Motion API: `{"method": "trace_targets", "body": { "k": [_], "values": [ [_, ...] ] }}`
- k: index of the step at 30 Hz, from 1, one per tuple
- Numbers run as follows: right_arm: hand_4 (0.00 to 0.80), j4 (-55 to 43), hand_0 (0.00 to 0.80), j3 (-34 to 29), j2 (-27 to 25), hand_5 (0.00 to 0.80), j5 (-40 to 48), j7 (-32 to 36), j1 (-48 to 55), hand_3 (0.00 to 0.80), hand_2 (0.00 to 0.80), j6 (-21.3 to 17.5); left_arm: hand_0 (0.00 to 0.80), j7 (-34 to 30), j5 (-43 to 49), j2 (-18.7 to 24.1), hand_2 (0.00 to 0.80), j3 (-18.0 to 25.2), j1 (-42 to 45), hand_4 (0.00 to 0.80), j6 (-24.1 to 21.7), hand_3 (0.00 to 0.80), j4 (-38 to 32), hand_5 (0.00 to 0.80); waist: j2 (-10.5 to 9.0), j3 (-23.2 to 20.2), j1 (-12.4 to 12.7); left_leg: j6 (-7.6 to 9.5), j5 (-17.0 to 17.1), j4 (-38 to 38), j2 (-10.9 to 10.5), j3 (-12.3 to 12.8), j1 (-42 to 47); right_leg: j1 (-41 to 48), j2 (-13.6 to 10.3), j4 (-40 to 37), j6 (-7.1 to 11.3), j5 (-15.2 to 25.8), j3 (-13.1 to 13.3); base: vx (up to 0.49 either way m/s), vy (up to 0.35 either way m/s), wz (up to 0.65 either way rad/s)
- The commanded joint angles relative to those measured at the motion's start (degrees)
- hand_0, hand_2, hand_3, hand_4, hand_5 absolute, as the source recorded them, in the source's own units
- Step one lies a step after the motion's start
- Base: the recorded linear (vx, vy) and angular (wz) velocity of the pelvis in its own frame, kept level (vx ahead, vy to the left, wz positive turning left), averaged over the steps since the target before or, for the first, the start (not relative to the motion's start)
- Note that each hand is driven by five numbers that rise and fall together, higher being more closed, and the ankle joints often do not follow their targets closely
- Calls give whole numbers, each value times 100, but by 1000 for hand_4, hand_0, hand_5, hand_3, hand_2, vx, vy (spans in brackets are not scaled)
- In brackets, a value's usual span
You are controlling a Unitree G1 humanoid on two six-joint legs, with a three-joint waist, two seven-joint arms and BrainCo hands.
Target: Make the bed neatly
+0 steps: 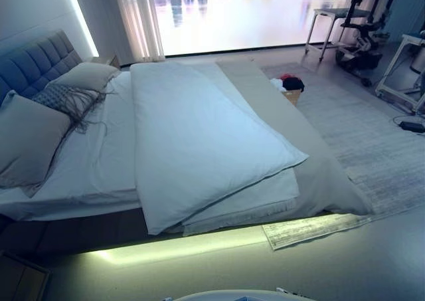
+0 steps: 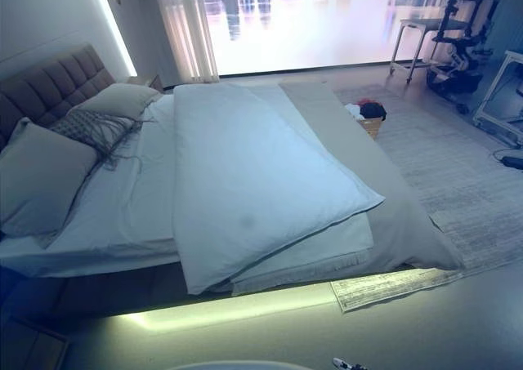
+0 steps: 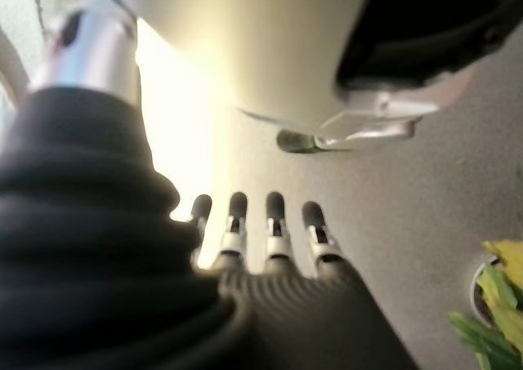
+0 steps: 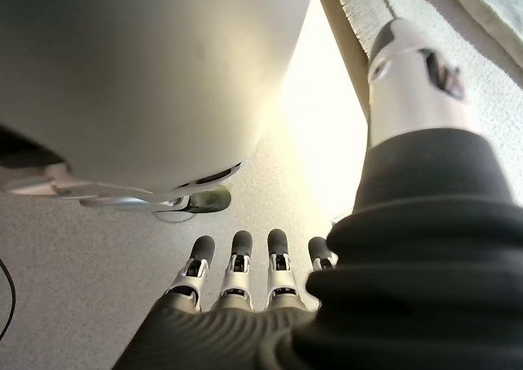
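The bed lies before me with a white sheet. A pale duvet lies folded over its middle, one corner hanging over the near edge. A grey blanket covers the bed's right side down to the floor. Two grey pillows and a fringed knitted cushion lean at the padded headboard on the left. Neither hand shows in the eye views. My left hand and right hand hang above the floor, fingers straight, holding nothing.
A basket of clothes stands on the floor by the bed's far right side. A large rug lies to the right and at the near corner. A table and equipment stand by the window. A plant is near my left hand.
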Motion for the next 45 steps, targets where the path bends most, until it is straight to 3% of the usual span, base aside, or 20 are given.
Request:
{"method": "trace_targets", "body": {
  "k": [1,7,11,19,23,25,26,28,30,31,32,35,38,39,40,45],
  "values": [
    [0,319,0,46,291,0,139,95,-513,0,0,-112,0,162,60,-196,0,103,-382,0,-91,0,357,0,-227,230,11,368,-158,23,-298,-75,-156,269,92,23,-29,-389,101,0,0,0],
    [0,382,0,-72,215,0,421,180,-536,0,0,-79,0,88,49,-81,0,191,-427,0,-136,0,341,0,-166,265,20,356,-134,23,-315,-113,-168,279,73,23,-34,-388,52,0,0,0],
    [0,396,0,-130,102,0,402,277,-541,0,0,-43,0,-649,23,53,0,194,-455,0,-75,0,256,0,-124,286,20,352,-127,23,-316,-105,-183,282,42,23,-23,-397,-10,1,-10,0],
    [0,451,0,-213,69,0,539,343,-597,0,0,203,0,-335,-91,144,0,366,-470,0,-6,0,363,0,-113,321,10,358,-120,112,-266,-155,-108,329,79,93,-85,-479,-2,10,-75,0],
    [0,406,0,-89,157,0,214,311,-662,0,0,542,0,-72,-194,10,0,498,-412,0,-183,0,388,0,-301,458,37,285,-234,1135,-202,-239,-493,197,49,436,-223,-541,109,10,-123,-1],
    [0,367,0,41,130,0,-41,331,-721,0,0,675,0,5,-283,-51,0,521,-441,0,-279,0,378,0,-405,625,103,223,123,2196,-179,-340,-1121,140,65,545,-369,-570,100,-75,-161,-7],
    [0,345,0,122,90,0,-116,310,-747,0,0,709,0,21,-354,-80,0,537,-454,0,-351,0,390,0,-431,769,169,129,624,3056,-150,-437,-1734,137,88,635,-488,-593,57,-67,-164,-13],
    [0,284,0,162,16,0,-265,261,-760,0,0,791,0,-19,-329,-103,0,587,-456,0,-360,0,373,0,-367,953,216,-10,1100,3725,-134,-525,-2334,170,165,807,-610,-681,31,-5,-63,-22],
    [0,255,0,216,-29,0,-289,145,-795,0,0,801,0,-42,-305,-113,0,596,-459,0,-340,0,362,0,-237,1092,306,-28,1122,3115,-393,-437,-2413,282,220,917,-532,-793,112,110,80,-6],
    [0,254,0,223,-41,0,-271,150,-830,0,0,807,0,-21,-375,-133,0,560,-402,0,-374,0,365,0,-135,1132,356,-45,1242,2387,-388,-358,-2349,380,327,917,-493,-859,226,274,126,-24],
    [0,271,0,207,-71,0,-262,197,-858,0,0,787,0,-21,-379,-121,0,543,-337,0,-363,0,352,0,-47,1125,381,-34,1339,1629,-228,-297,-2259,482,448,876,-497,-942,305,332,113,-43],
    [0,265,0,172,-90,0,-131,207,-881,0,0,797,0,18,-220,-21,0,467,-255,0,-308,0,349,0,-59,1082,490,-30,1603,552,-76,-409,-2162,840,549,684,-472,-1078,484,280,82,-45],
    [0,328,0,159,-62,0,-119,267,-809,0,0,773,0,160,-298,-31,0,536,-215,0,-371,0,395,0,-125,935,558,-64,1533,170,54,-369,-2109,1273,510,445,-408,-1295,637,333,165,16],
    [0,360,0,133,-44,0,-166,278,-781,0,0,772,0,199,-285,-55,0,577,-191,0,-373,0,385,0,-162,876,548,-9,1266,102,34,-263,-2051,1336,425,390,-382,-1289,636,342,233,3],
    [0,406,0,112,-4,0,-163,278,-763,0,0,775,0,250,-276,-57,0,584,-181,0,-370,0,360,0,-174,783,546,-5,1219,76,40,-163,-1979,1394,349,353,-324,-1304,594,338,233,-3],
    [0,321,0,162,127,0,-23,417,-724,0,0,681,0,339,-216,129,0,569,-322,0,-419,0,295,0,-272,580,690,146,933,338,-81,-276,-1846,1498,-56,372,-108,-1318,268,298,165,-4]
  ]
}}
